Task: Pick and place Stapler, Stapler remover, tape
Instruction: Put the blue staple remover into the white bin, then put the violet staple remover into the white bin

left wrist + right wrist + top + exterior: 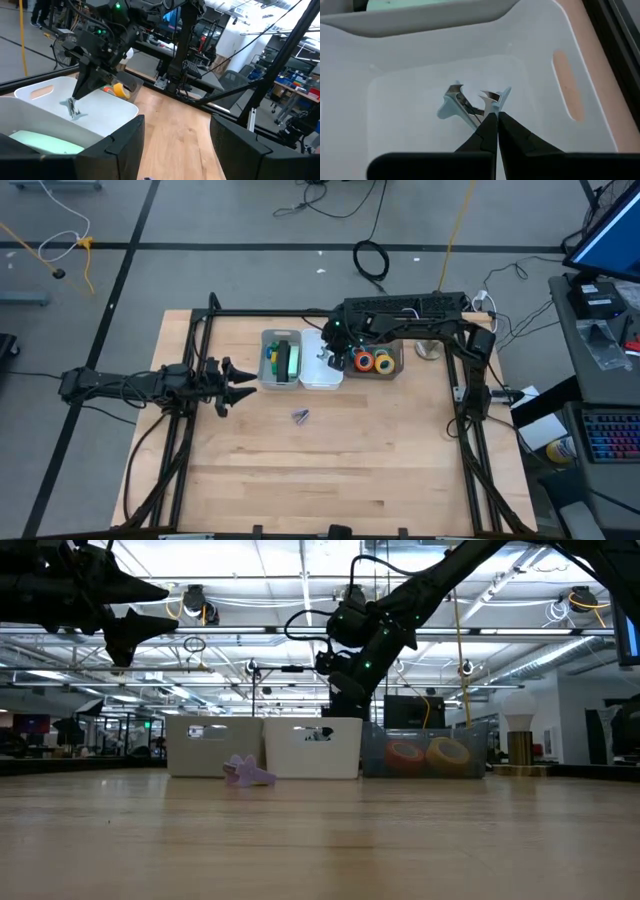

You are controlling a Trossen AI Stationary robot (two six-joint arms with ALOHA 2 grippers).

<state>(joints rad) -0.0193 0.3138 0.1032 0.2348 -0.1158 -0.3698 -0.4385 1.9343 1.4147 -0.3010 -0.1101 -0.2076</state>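
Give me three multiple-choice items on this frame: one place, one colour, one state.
1. Where is the purple remover?
A. in the white bin
B. on the bare table
C. in the clear bin

2. What colour is the remover in the white bin?
A. pale blue
B. red
C. black

3. How are the right gripper fingers?
A. spread wide
B. shut on a tape roll
C. shut at the remover

Answers:
1. B, it lies on the wood in front of the bins.
2. A, the right wrist view shows pale blue wings.
3. C, the tips meet at the remover's metal jaws.
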